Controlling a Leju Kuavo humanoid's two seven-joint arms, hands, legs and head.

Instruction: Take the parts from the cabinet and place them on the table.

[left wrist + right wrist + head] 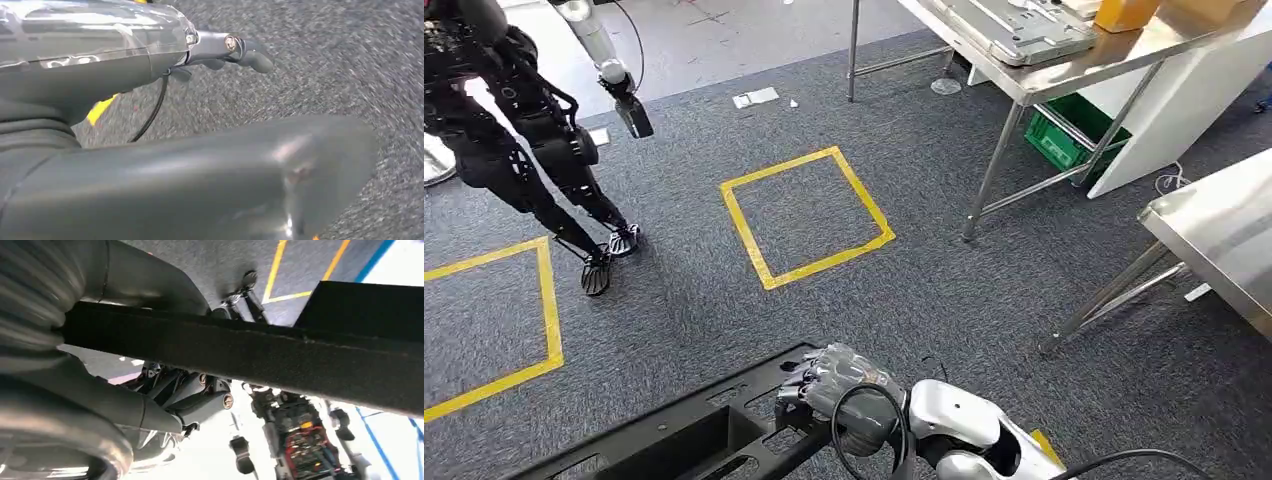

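Note:
Low in the head view my right hand grips the end of a long black part, a flat frame with cut-out openings, carried above the carpet. In the right wrist view the black part runs as a dark bar between the thumb and the fingers closed under it. My left hand hangs over the grey carpet with its thick thumb stretched out and its fingers apart, with nothing in it.
A steel table at the back right carries a grey metal plate and an orange box, with a green crate below. A second steel table stands right. Another black robot stands far left. Yellow tape squares mark the carpet.

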